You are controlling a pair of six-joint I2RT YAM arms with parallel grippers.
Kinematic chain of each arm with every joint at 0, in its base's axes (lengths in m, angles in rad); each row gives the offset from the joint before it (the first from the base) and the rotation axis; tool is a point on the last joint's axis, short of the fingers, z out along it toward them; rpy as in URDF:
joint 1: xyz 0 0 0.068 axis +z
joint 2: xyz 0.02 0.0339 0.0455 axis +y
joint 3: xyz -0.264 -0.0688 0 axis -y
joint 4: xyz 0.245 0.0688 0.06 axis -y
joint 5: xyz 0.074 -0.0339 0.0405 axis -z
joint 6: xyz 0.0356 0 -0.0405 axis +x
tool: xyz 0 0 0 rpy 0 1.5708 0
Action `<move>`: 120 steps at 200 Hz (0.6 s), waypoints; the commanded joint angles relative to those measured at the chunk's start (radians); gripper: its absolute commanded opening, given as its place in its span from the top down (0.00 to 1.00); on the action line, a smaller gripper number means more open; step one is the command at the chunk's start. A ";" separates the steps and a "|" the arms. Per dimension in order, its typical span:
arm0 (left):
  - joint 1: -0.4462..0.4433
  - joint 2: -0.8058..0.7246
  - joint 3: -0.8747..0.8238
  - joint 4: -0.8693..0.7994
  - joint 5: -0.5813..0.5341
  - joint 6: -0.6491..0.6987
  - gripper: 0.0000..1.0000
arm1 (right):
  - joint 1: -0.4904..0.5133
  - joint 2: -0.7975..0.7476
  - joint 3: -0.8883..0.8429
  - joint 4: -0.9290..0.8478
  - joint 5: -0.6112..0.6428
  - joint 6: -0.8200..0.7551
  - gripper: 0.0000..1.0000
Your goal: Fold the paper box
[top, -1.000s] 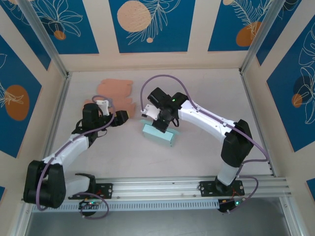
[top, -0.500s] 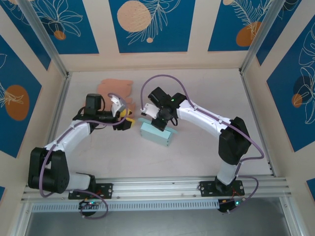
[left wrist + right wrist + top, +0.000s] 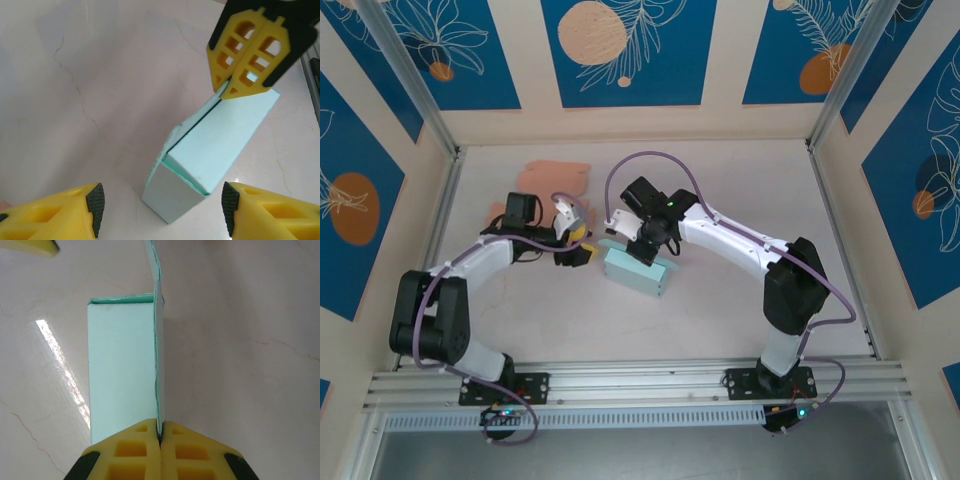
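Pinching mint paper box (image 3: 120, 365), yellow right pincer (image 3: 160, 431)

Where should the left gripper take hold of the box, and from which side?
Probably the free short end, coming in along the length of the box. The right gripper pinches the thin upright flap along the long side. The open left gripper faces this end, its jaws wider than the box.

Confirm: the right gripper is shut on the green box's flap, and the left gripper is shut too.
The left gripper is open, not shut; the left wrist view shows its fingers spread wide, clear of the box. The right gripper is shut on the flap.
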 commanded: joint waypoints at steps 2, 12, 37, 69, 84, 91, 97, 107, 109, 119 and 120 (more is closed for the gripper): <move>-0.035 0.031 0.054 -0.043 0.008 0.058 0.38 | 0.003 0.023 -0.021 0.000 -0.029 -0.019 1.00; -0.046 0.035 0.055 -0.032 0.002 0.056 0.39 | 0.002 0.026 -0.018 -0.003 -0.029 -0.021 1.00; -0.065 0.062 0.088 -0.044 -0.022 0.021 0.50 | 0.001 0.028 -0.019 0.000 -0.032 -0.027 1.00; -0.076 0.095 0.125 -0.071 -0.010 -0.040 0.59 | 0.001 0.027 -0.025 0.008 -0.035 -0.025 1.00; -0.081 0.089 0.113 -0.047 -0.021 -0.080 0.65 | 0.001 0.024 -0.027 0.011 -0.037 -0.023 1.00; -0.085 0.087 0.111 -0.052 -0.019 -0.087 0.65 | 0.001 0.023 -0.030 0.014 -0.038 -0.024 1.00; -0.090 0.084 0.109 -0.059 -0.028 -0.092 0.65 | 0.001 0.021 -0.031 0.018 -0.037 -0.024 1.00; -0.096 0.078 0.105 -0.061 -0.047 -0.112 0.65 | 0.000 0.020 -0.034 0.020 -0.038 -0.024 1.00; -0.097 0.077 0.102 -0.061 -0.049 -0.114 0.65 | 0.001 0.019 -0.034 0.020 -0.037 -0.024 1.00; -0.100 0.066 0.090 -0.052 -0.065 -0.130 0.70 | -0.001 0.017 -0.036 0.024 -0.040 -0.022 1.00; -0.099 0.065 0.089 -0.050 -0.067 -0.132 0.71 | -0.001 0.016 -0.036 0.025 -0.041 -0.022 1.00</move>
